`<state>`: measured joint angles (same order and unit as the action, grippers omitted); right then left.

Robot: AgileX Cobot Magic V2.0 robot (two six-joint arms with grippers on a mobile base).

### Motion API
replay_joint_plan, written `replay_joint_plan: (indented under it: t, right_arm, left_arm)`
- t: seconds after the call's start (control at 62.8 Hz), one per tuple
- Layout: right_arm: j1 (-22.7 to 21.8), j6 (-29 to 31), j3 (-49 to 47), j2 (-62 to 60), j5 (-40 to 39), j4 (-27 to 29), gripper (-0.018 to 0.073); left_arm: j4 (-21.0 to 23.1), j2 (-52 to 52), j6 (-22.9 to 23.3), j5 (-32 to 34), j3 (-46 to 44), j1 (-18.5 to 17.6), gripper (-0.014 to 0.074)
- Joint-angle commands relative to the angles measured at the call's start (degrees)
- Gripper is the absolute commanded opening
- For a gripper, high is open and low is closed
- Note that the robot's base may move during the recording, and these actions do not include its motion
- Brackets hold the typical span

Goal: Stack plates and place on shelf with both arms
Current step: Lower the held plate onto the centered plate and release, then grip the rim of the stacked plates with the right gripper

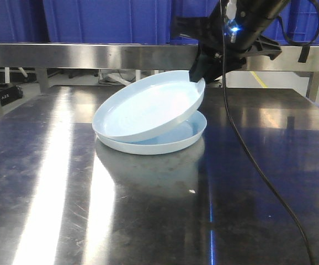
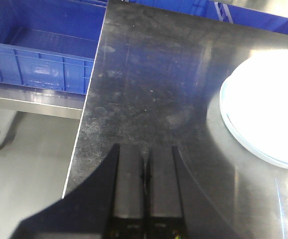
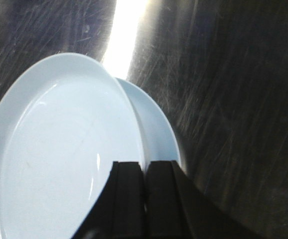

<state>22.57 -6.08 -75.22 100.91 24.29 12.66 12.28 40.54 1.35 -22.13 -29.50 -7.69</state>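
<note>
Plates half-stacked: the upper plate (image 1: 148, 107) tilts from the right end effector (image 1: 200, 77), whose jaws are closed on its raised far rim, while its low near-left edge rests in the lower plate (image 1: 170, 142), which lies flat on the bench (image 1: 49, 193). The left end effector (image 2: 145, 154), fingers pressed together and holding nothing, hovers over the steel top with the plates off to its right, apart from it. The stack looks nearly made but not settled: the upper plate must be lowered flat, and the two-armed lift onto the shelf (image 1: 93, 55), behind the bench under blue crates (image 1: 104, 19), is not yet begun.
</note>
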Motion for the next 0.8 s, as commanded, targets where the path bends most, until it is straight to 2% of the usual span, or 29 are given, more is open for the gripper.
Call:
replay_joint_plan:
  t: [0.0, 0.287, 0.366, 0.478, 0.557, 0.78]
  right_arm:
    - [0.08, 0.27, -2.32, -2.67, -2.89, 0.97, 0.0034]
    - [0.08, 0.27, -2.32, -2.33, -2.5, 0.97, 0.0052]
    - [0.08, 0.33, -2.32, -2.33, -2.5, 0.97, 0.0169]
    - [0.08, 0.38, -2.32, -2.33, -2.56, 0.97, 0.0414]
    - [0.08, 0.38, -2.32, -2.33, -2.6, 0.97, 0.0518]
    - [0.08, 0.38, -2.32, -2.33, -1.71, 0.97, 0.0506]
  left_arm:
    - [0.5, -0.37, 0.26, 4.83, -1.6, 0.01, 0.009]
    - [0.5, -0.37, 0.26, 4.83, -1.6, 0.01, 0.009]
    - [0.5, -0.37, 0.26, 4.83, -1.6, 0.01, 0.009]
    - [0.5, -0.37, 0.26, 4.83, -1.6, 0.01, 0.009]
    - [0.5, -0.37, 0.26, 4.83, -1.6, 0.01, 0.009]
    - [0.5, -0.37, 0.26, 4.83, -1.6, 0.01, 0.009]
